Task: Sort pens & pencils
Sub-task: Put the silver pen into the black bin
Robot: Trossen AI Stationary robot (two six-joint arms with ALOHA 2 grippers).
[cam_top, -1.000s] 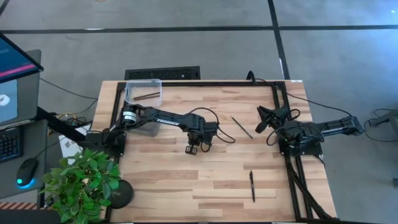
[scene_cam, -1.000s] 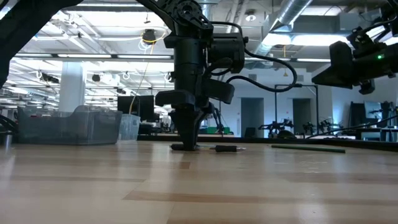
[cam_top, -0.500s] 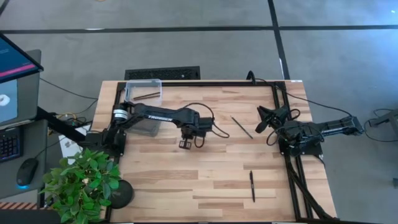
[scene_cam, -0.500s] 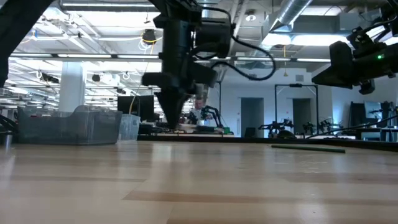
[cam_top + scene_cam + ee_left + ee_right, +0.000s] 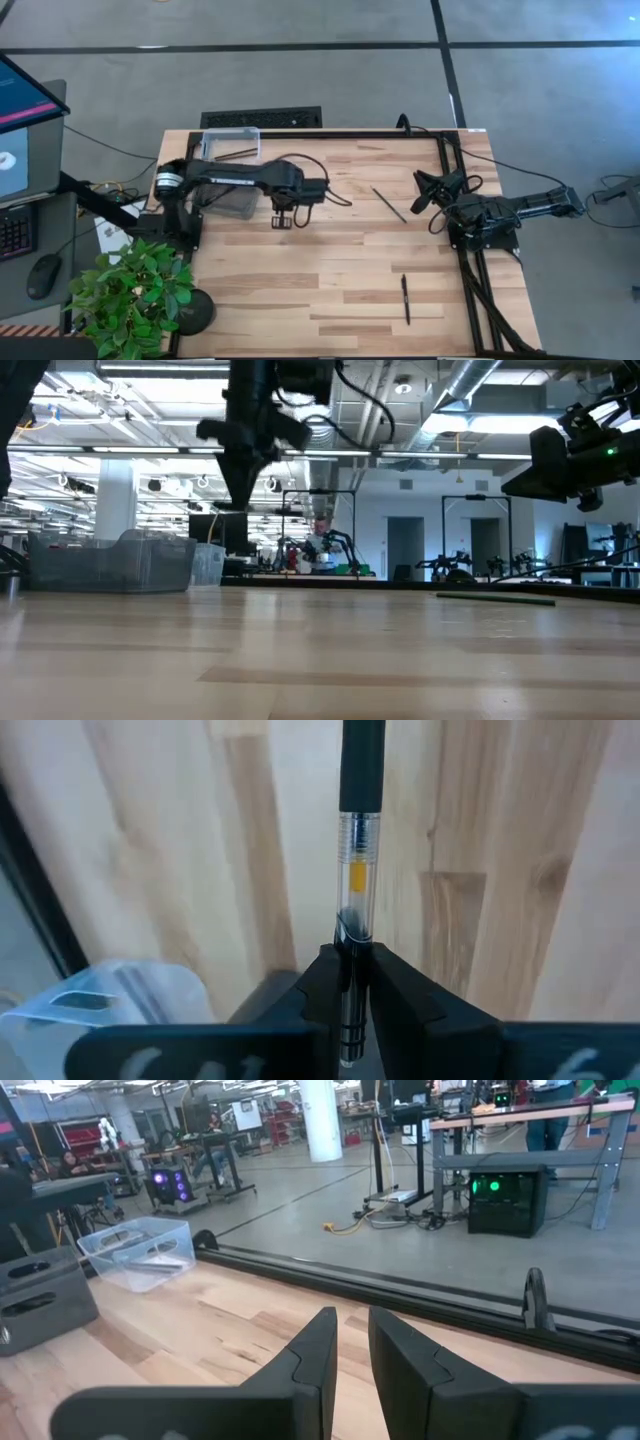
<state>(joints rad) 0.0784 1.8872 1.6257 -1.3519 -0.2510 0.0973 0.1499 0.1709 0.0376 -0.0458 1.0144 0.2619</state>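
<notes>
My left gripper [image 5: 281,222] hangs above the table's middle left, pointing down, shut on a pen [image 5: 357,870] with a clear barrel and a black part; in the low view it [image 5: 232,500] is well off the wood. A second black pen [image 5: 406,299] lies flat near the front right. A thin dark green pencil [image 5: 389,204] lies flat right of centre. Another thin stick [image 5: 240,153] lies in the clear bin [image 5: 212,140] at the far left. My right gripper [image 5: 416,195] waits at the right edge, its fingers [image 5: 318,1348] a narrow slit apart and empty. My left gripper pinches the pen's clear barrel [image 5: 352,935] between its two fingers, near the ridged end. The fingers come from above, pointing down, and lie across the pen. The black part [image 5: 362,760] sticks out past the fingers. The pen is lifted clear of the table.
A black frame rail [image 5: 455,170] runs along the table's right side and far edge. A potted plant [image 5: 135,295] stands off the front left corner. Black cables [image 5: 330,195] trail from the left arm. Bare wood [image 5: 300,300] lies in front.
My left gripper, shut on the pen, has risen from the table and gone toward the table's left and far edge, toward the bin. The pen, which lay on the wood under the fingers, is now lifted clear.
</notes>
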